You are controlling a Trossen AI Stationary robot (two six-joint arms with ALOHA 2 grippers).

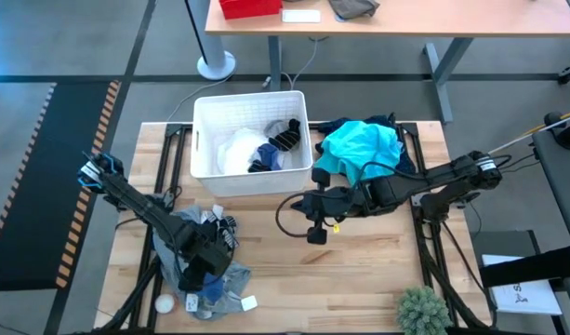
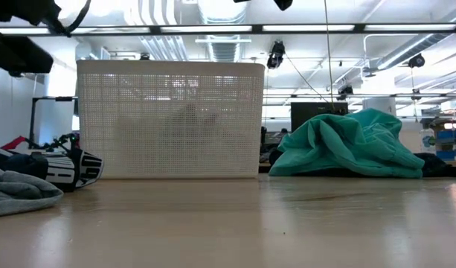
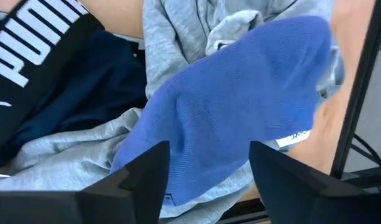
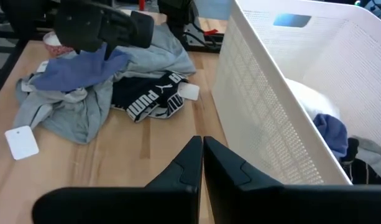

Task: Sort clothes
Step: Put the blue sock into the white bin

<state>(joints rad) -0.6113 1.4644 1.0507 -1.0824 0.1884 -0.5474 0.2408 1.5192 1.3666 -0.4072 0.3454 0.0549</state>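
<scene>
A pile of clothes lies at the table's near left: a grey garment (image 1: pixel 219 279), a blue one (image 3: pixel 240 106) on top of it, and black shorts with white lettering (image 4: pixel 146 99). My left gripper (image 1: pixel 203 261) is open just above the blue garment, one finger on each side of its raised fold (image 3: pixel 209 149). My right gripper (image 1: pixel 308 207) is shut and empty near the table's middle, in front of the white basket (image 1: pixel 203 140). A teal garment (image 1: pixel 359 149) lies on a navy one at the far right. My left gripper points down at the pile, its open fingers (image 3: pixel 140 174) on either side of the blue garment's fold (image 3: pixel 196 143). Whether they touch the cloth I cannot tell.
The basket holds a white garment (image 1: pixel 240 149), a blue piece and dark striped socks (image 1: pixel 286 135). A small red and white tub (image 1: pixel 164 302) lies at the near left corner and a small green plant (image 1: pixel 422 312) at the near right. Bare wood lies between.
</scene>
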